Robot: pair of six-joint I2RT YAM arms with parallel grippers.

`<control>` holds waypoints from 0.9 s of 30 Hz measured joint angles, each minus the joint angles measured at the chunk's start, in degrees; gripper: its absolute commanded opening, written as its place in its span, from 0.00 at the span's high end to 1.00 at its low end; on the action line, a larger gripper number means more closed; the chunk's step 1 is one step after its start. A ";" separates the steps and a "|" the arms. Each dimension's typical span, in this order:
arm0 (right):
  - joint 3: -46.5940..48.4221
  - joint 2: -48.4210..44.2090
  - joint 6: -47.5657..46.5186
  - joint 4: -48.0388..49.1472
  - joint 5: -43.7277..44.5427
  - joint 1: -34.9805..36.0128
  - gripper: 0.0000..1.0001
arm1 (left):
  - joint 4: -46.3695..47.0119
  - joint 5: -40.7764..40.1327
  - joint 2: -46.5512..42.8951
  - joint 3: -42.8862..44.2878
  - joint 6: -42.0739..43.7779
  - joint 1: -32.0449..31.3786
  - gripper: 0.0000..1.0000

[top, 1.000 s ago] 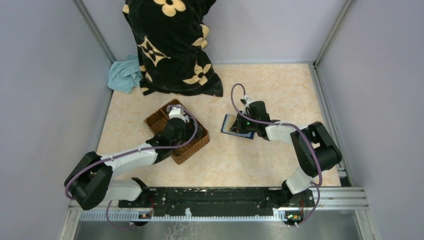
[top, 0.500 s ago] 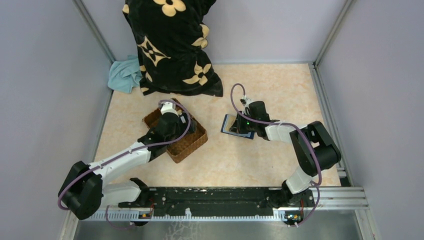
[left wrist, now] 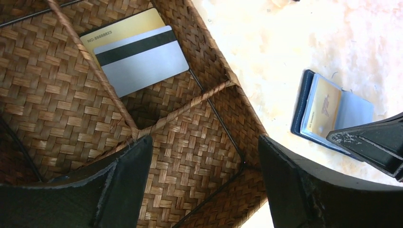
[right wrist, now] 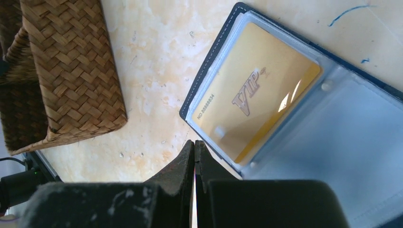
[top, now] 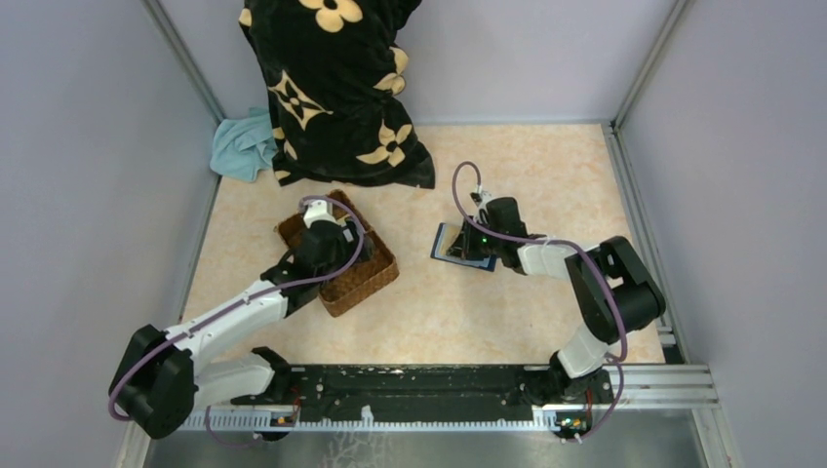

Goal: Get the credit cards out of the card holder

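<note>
The navy card holder (top: 451, 244) lies open on the table, right of the basket. In the right wrist view a gold VIP card (right wrist: 254, 95) sits in the clear sleeve of the holder (right wrist: 205, 76). My right gripper (right wrist: 195, 145) is shut, its tips at the holder's near edge, and nothing shows between them. My left gripper (left wrist: 204, 185) is open and empty above the wicker basket (left wrist: 190, 156). A gold card (left wrist: 119, 29) and a pale card with a black stripe (left wrist: 142, 61) lie stacked in one basket compartment. The holder also shows in the left wrist view (left wrist: 328, 111).
The brown three-compartment basket (top: 366, 278) sits left of centre under my left gripper (top: 327, 239). A black blanket with tan flowers (top: 332, 88) and a teal cloth (top: 244, 146) lie at the back left. Grey walls enclose the table.
My left gripper has moved back and to the left over the basket, and the basket has shifted slightly left. The right arm and the card holder have not moved.
</note>
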 measured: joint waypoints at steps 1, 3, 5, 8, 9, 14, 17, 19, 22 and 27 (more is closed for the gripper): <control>-0.28 -0.74 0.37 0.11 0.15 -0.13 1.00 | 0.07 0.13 -0.17 0.07 0.13 0.02 0.16; -0.55 -2.34 0.46 -0.24 0.55 -0.35 1.00 | 0.55 0.81 -0.26 0.48 0.28 -0.24 0.18; -0.55 -4.00 0.28 -0.44 0.92 -0.50 1.00 | 1.88 1.79 0.22 1.53 0.66 -1.05 0.18; -0.66 -6.01 0.04 -0.24 1.14 -0.66 1.00 | 5.14 3.85 4.28 5.75 1.60 -2.86 0.16; -0.96 -6.36 0.17 0.07 1.31 -0.66 1.00 | 6.36 4.66 6.51 7.65 1.90 -3.32 0.15; -7.26 -10.51 2.14 1.27 5.01 -0.72 1.00 | 9.86 10.88 20.33 19.12 2.78 -4.20 0.14; -10.14 -14.25 3.08 -0.02 7.28 -1.20 1.00 | 10.43 15.02 28.09 25.55 2.75 -4.35 0.15; -10.36 -16.20 3.34 -0.74 8.61 -1.92 1.00 | 10.38 17.40 32.72 29.42 2.78 -4.39 0.11; -10.27 -17.42 3.34 -0.76 9.66 -3.02 1.00 | 10.01 20.35 38.91 34.60 3.30 -4.44 0.13; -10.38 -17.25 3.67 -1.14 9.25 -3.72 1.00 | 8.17 22.47 48.02 42.29 4.09 -4.44 0.17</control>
